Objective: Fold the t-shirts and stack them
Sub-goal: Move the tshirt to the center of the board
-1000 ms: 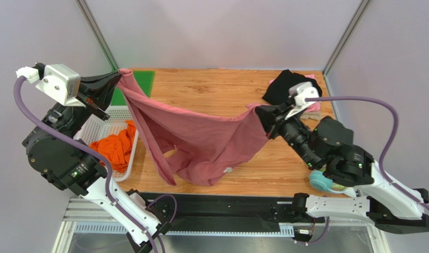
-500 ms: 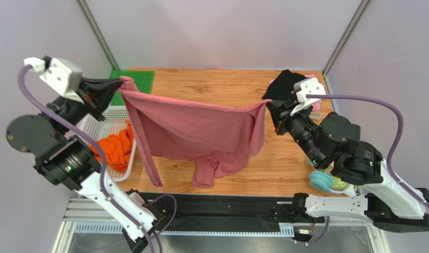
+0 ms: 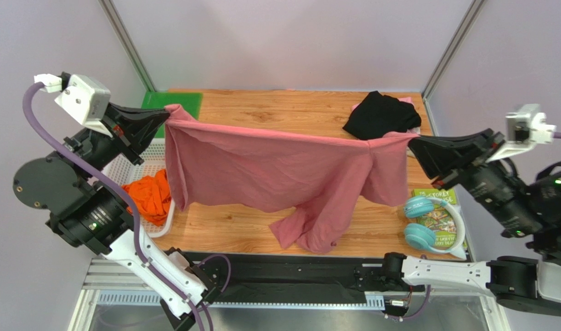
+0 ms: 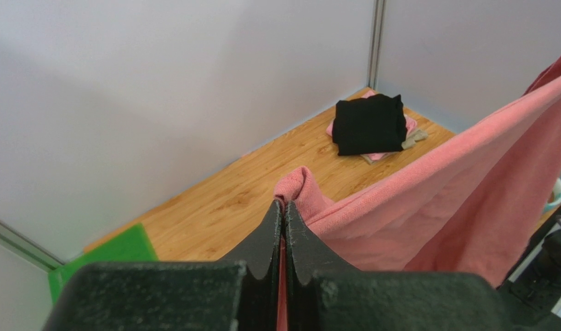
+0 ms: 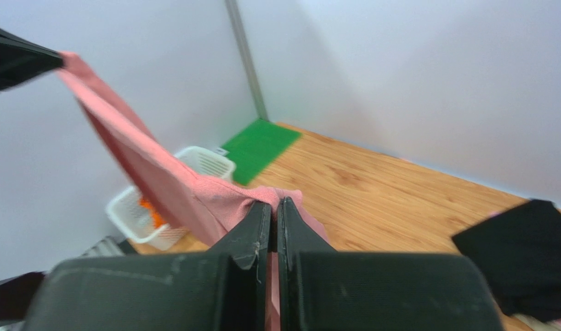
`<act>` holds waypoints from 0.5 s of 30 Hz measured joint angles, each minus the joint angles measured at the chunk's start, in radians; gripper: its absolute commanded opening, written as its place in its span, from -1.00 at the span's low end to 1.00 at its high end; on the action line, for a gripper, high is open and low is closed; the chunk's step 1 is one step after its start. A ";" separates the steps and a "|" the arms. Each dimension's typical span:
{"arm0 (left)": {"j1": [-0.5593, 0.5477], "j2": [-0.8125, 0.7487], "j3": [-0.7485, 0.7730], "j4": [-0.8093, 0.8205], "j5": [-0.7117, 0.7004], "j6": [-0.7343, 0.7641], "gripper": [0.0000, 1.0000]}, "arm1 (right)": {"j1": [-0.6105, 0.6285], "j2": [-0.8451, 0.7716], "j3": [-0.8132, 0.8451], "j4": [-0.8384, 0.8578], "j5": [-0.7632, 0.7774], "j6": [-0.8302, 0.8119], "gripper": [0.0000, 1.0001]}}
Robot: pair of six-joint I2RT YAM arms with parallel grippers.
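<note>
The dusty-rose t-shirt (image 3: 276, 172) hangs stretched in the air between both grippers, its lower end hanging free above the wooden table (image 3: 276, 114). My left gripper (image 3: 167, 114) is shut on its left corner; the cloth (image 4: 400, 207) shows pinched between the fingers (image 4: 284, 207). My right gripper (image 3: 413, 143) is shut on its right corner (image 5: 193, 196), pinched at the tips (image 5: 276, 205). A folded black t-shirt (image 3: 381, 114) lies on a pale pink one (image 4: 376, 153) at the back right. An orange t-shirt (image 3: 149, 196) sits in the white mesh basket (image 3: 134, 169).
A green mat (image 3: 172, 103) lies at the back left corner. Teal headphones (image 3: 428, 234) rest on a book (image 3: 438, 207) at the right front. Metal frame posts (image 3: 128, 45) and grey walls close in the table.
Both arms have pulled apart, the right one far to the right, so the rose shirt's top edge is now taut. The headphones and book became fully visible.
</note>
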 measured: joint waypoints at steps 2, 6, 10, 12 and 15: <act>0.000 -0.014 0.011 0.029 0.005 -0.016 -1.00 | -0.021 -0.014 0.041 -0.017 -0.084 0.018 -1.00; 0.000 -0.039 -0.008 0.107 0.005 -0.053 -1.00 | -0.149 -0.025 0.092 -0.047 -0.301 0.058 -1.00; 0.000 -0.061 -0.061 0.142 0.005 -0.051 -1.00 | -0.365 -0.027 0.107 -0.081 -0.508 0.084 -1.00; 0.000 -0.065 -0.089 0.150 0.006 -0.051 -1.00 | -0.460 -0.032 0.104 -0.091 -0.565 0.087 -1.00; 0.000 -0.066 -0.159 0.169 0.009 -0.051 -1.00 | -0.511 -0.036 0.071 -0.096 -0.578 0.090 -1.00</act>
